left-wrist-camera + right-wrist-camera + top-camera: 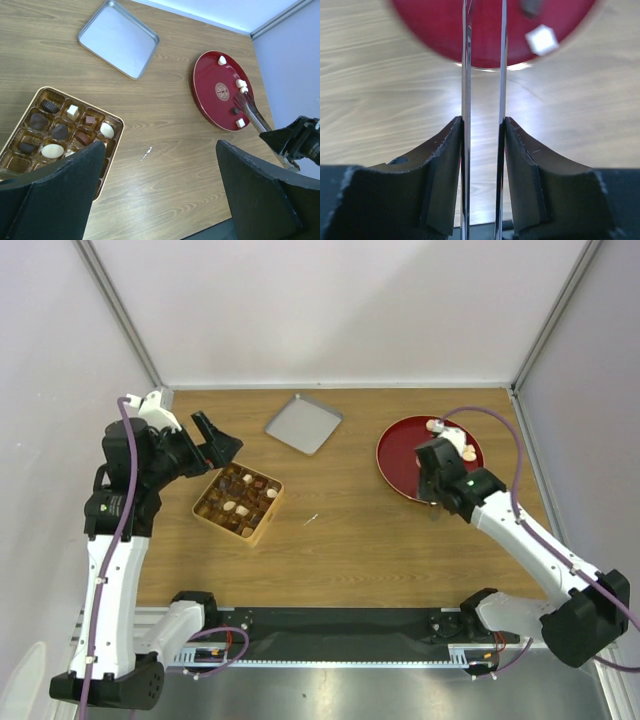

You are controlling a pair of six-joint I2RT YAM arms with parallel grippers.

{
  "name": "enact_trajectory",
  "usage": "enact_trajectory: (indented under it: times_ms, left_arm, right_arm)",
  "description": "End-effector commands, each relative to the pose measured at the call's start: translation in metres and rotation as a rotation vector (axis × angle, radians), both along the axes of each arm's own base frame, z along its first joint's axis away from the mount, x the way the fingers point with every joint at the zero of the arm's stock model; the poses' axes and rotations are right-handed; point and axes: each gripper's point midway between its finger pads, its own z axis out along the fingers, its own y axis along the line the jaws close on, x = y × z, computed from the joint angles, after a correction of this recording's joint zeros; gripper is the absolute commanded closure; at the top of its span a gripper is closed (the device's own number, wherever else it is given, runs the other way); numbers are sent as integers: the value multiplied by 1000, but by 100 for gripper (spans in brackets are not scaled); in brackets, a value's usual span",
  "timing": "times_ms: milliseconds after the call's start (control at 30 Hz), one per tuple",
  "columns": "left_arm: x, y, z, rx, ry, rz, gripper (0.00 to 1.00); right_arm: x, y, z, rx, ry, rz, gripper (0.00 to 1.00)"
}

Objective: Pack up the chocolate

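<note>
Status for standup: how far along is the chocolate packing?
Done: several chocolates sit in the box; some cells look empty. In hand: right fingers clamp the tongs, tips over the plate; can't tell if they hold one. To do: about five pieces on the plate. Left fingers open near the box.

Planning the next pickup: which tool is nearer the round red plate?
Right. The right tool, gripping thin metal tongs, is at the round red plate's edge; the open left tool hovers by the square tan box.

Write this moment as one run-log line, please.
left gripper: open, empty, beside box | right gripper: shut on tongs, tips over red plate | chocolates: many in box, some on plate
</note>
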Motion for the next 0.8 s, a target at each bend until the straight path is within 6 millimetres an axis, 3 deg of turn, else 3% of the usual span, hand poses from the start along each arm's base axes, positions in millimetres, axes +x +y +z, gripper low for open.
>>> enact_trajectory:
  times_ms: [0, 167, 767]
  left_arm:
    - [4, -4, 3, -13, -31, -30, 0]
    - [4, -6, -6, -25, -17, -39, 0]
    - [6, -5, -6, -17, -15, -35, 0]
  right_arm:
    - [-7, -35, -5, -16, 35, -93, 57]
    - [-5, -58, -26, -9, 106, -162, 57]
    - [4, -67, -41, 12, 98, -160, 54]
